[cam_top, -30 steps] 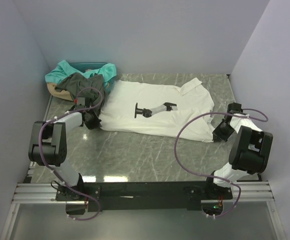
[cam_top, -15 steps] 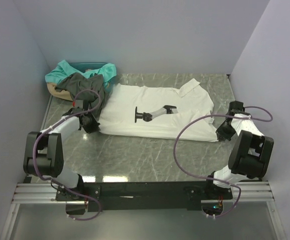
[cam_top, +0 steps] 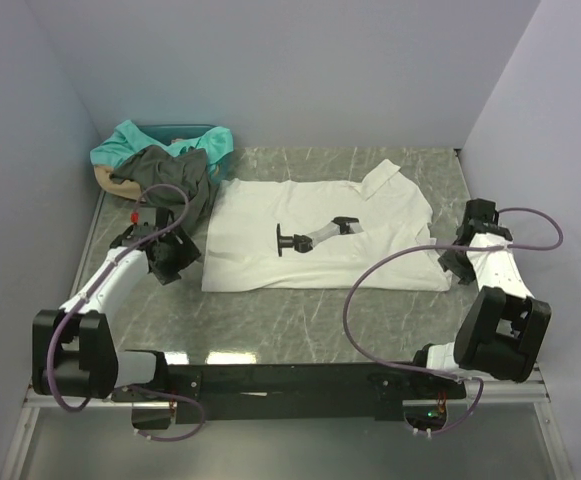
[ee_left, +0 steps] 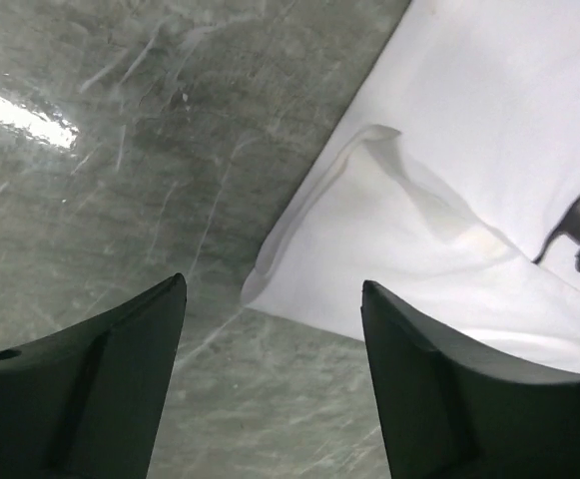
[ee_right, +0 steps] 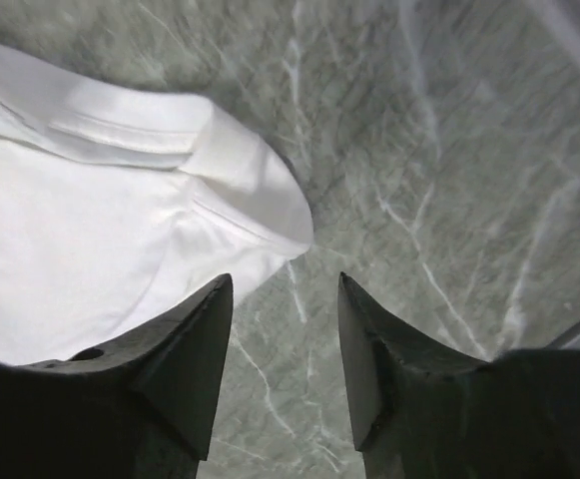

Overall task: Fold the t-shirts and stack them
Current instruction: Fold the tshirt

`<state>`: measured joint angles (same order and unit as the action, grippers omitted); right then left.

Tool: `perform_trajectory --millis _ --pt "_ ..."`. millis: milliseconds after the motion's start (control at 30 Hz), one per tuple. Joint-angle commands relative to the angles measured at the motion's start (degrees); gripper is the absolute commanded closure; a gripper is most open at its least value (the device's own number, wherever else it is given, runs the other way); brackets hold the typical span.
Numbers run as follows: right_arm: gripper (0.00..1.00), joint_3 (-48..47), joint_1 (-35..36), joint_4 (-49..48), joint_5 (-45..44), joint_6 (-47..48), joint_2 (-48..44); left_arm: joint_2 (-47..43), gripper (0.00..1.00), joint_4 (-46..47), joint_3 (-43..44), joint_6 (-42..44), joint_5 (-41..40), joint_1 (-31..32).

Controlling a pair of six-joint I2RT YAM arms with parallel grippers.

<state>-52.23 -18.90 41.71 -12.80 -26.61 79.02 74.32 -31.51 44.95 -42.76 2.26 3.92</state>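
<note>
You have two arms and three shirts on the table (cam_top: 300, 320). Nearest you, both arms reach out from their bases towards the far side, the left one stretched long and low, the right one bent at a raised elbow.

The left gripper (cam_top: 170, 255) (ee_left: 272, 299) has its jaws spread wide and grips nothing. It hangs over the near left corner of the white shirt (cam_top: 260, 230) (ee_left: 449, 249) (ee_right: 90, 220), at that shirt's 8 o'clock. The right gripper (cam_top: 460, 262) (ee_right: 285, 289) is likewise agape and empty-handed, at the shirt's 4 o'clock, over a rounded fold at its right edge.

The white shirt lies spread flat mid-table, print up. Farther off, at 10 o'clock, the grey shirt (cam_top: 170, 170) and the teal shirt (cam_top: 130, 140) sit crumpled together in the far left corner, the grey one nearer you.
</note>
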Motion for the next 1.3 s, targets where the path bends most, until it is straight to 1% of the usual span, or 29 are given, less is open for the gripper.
perform_trajectory --millis 0,33,100,167,200,233,267,300,333,367,400,467,500,567,700,833,1000,1267 --pt "0.46 -5.07 1.83 1.61 -4.25 -0.37 -2.91 -3.13 0.22 -4.61 5.05 0.57 -2.09 -0.06" --pt "0.44 -5.95 2.71 1.79 -5.47 -0.55 -3.08 -3.57 0.21 -4.96 5.67 0.66 -4.00 0.12" --pt "0.39 -8.58 4.65 2.84 -6.80 -0.90 -3.09 -3.40 0.18 -4.88 7.34 0.84 -4.63 0.82" --pt "0.37 -11.13 8.16 3.37 -8.03 -1.34 -2.47 -2.00 0.17 -3.92 8.31 0.32 -4.55 2.66" --pt "0.36 -11.75 9.74 3.03 -8.21 -1.51 -2.38 -1.38 0.17 -3.65 9.79 0.05 -4.55 4.76" --pt "0.35 -12.28 13.06 2.41 -7.16 -1.60 -2.04 0.36 0.17 -3.21 10.50 -0.30 -5.07 6.26" --pt "0.33 -12.72 14.66 0.23 -5.67 -1.43 -1.94 1.34 0.16 -1.90 12.42 -0.83 -5.25 8.01" --pt "0.30 -12.64 16.07 -1.36 -3.75 -0.99 -1.68 3.61 0.16 -1.11 13.40 -0.92 -5.25 11.16" --pt "0.30 -12.29 18.52 -3.29 -1.38 -0.55 -1.42 4.77 0.15 0.03 14.11 -1.18 -4.55 12.50" --pt "0.32 -11.41 18.63 -7.22 4.65 -0.55 -1.07 6.08 0.15 3.26 14.72 -2.05 -1.76 13.38" --pt "0.34 -10.80 20.11 -9.09 7.41 -1.24 -0.46 7.40 0.15 4.77 15.60 -2.58 0.18 14.44" --pt "0.37 -9.74 21.17 -13.47 14.43 -2.04 2.00 12.06 0.16 6.89 16.66 -3.46 1.95 15.41" --pt "0.37 -9.56 21.53 -14.28 15.34 -2.48 2.97 15.12 0.15 7.07 18.32 -3.38 1.52 16.20" --pt "0.38 -9.21 22.41 -15.60 16.74 -2.22 6.31 17.77 0.15 7.86 19.30 -3.29 1.69 16.55" --pt "0.37 -8.68 23.03 -17.45 18.16 -0.55 12.45 22.26 0.14 11.20 18.42 -3.21 3.98 16.56" --pt "0.37 -7.10 22.94 -18.86 19.03 0.51 15.89 24.55 0.14 12.52 16.32 -2.59 2.93 16.56" --pt "0.36 -5.17 22.94 -17.99 19.04 1.30 19.23 26.39 0.13 14.98 12.27 -2.59 3.27 16.56" --pt "0.36 -0.07 22.94 -11.67 18.77 -0.98 18.10 24.82 0.13 15.69 7.18 -3.11 3.28 16.64"
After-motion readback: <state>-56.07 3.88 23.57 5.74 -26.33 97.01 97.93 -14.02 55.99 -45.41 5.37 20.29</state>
